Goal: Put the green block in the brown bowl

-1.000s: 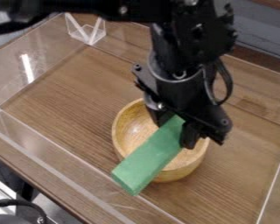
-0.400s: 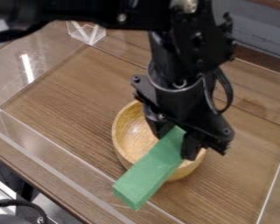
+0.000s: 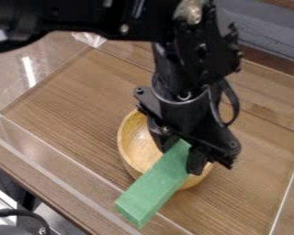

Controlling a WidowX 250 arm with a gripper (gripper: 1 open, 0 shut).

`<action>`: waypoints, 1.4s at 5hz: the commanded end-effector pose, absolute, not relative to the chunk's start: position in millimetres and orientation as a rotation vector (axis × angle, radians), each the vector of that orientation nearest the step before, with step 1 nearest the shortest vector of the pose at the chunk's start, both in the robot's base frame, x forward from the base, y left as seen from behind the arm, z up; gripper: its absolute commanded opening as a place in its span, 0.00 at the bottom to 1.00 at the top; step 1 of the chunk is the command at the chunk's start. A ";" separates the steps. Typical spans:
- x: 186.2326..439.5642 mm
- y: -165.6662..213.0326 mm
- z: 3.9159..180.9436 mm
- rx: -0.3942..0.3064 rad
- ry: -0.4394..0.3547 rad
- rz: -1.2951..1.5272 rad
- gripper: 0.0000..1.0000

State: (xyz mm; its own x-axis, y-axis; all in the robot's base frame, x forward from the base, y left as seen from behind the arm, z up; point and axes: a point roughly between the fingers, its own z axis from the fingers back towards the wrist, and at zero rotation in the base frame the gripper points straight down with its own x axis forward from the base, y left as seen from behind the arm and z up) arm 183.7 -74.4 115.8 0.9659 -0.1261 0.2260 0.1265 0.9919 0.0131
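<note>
The brown bowl [image 3: 140, 145] is sitting on the wooden table [image 3: 76, 101]. The green block [image 3: 157, 184] is slanting across the bowl's near rim, lower end hanging outside. Above the bowl, the gripper [image 3: 194, 152] is clamping the block's upper end.

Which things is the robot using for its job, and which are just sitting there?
For the job:
- green block, held in the gripper, its far end over the bowl
- brown bowl

Just there:
- clear plastic walls round the table
- small clear stand at the back
</note>
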 end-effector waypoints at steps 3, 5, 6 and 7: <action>190.2 -67.3 117.2 -0.031 -0.245 -0.098 0.00; 190.6 -66.5 113.5 -0.047 -0.229 -0.090 0.00; 191.2 -65.7 112.2 -0.054 -0.222 -0.086 0.00; 192.0 -65.0 111.2 -0.061 -0.214 -0.082 0.00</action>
State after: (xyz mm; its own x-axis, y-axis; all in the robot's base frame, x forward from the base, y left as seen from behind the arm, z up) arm 187.2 -64.6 105.9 0.9778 -0.0827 0.1928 0.0931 0.9946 -0.0457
